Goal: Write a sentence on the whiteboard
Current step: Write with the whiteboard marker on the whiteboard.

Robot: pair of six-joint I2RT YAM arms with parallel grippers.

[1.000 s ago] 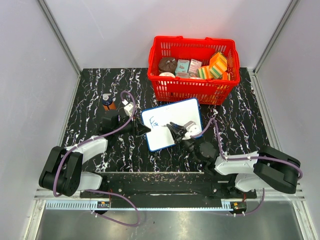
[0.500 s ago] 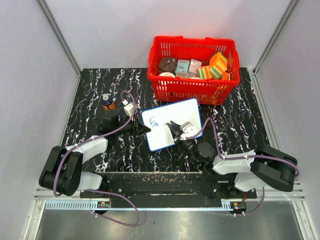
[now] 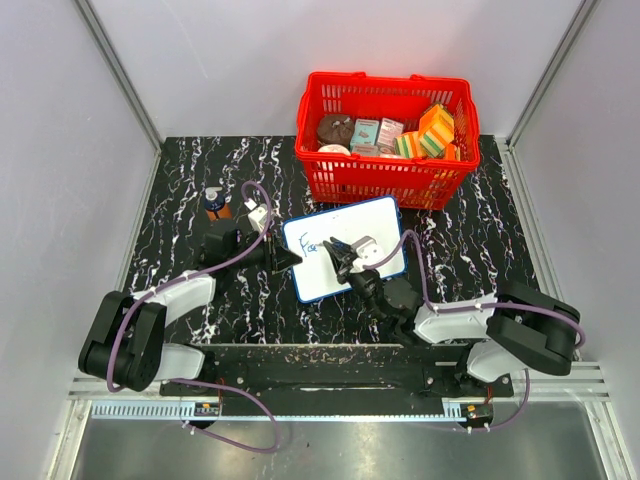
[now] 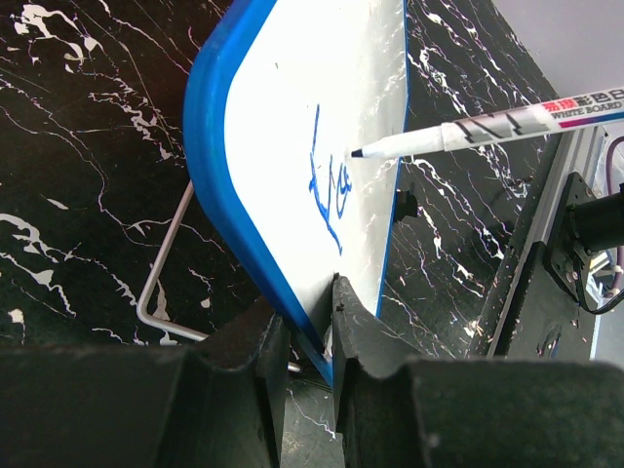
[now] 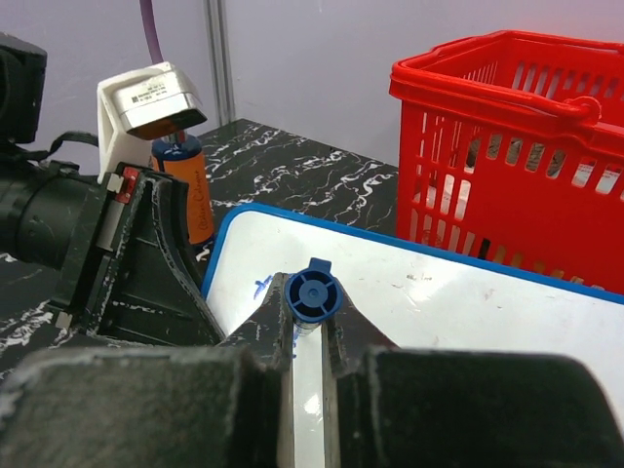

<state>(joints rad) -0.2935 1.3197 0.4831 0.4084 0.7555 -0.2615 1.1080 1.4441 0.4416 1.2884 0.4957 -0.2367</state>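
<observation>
The whiteboard (image 3: pixel 378 224) (image 4: pixel 292 97) (image 5: pixel 468 312) sits on the black marbled table (image 3: pixel 180 180) just in front of the red basket (image 3: pixel 385 182) (image 5: pixel 507 146), on the side toward the arm bases. It is turned a little so that one corner comes close to the basket's front wall. A white wire stand (image 4: pixel 161 288) shows behind it on the side away from the basket. The left gripper (image 3: pixel 288 259) (image 4: pixel 310 317) is clamped on the board's blue frame at the left edge, about halfway along it, with a finger on each face. The right gripper (image 3: pixel 340 258) (image 5: pixel 310 327) is closed on a whiteboard marker (image 4: pixel 487 125) (image 5: pixel 310 294) and reaches over the board from the side away from the basket. The marker's blue tail end faces the right wrist camera. Its tip lies at the white surface just beside the sentence (image 3: pixel 308 246) (image 4: pixel 327 185) (image 5: pixel 261 285), which so far is only a few blue strokes in the left half of the board. Left of the basket and well apart from it stands a small orange bottle (image 3: pixel 213 203) (image 5: pixel 180 190) with a dark cap. Inside the basket lie small boxes and striped sponges.
</observation>
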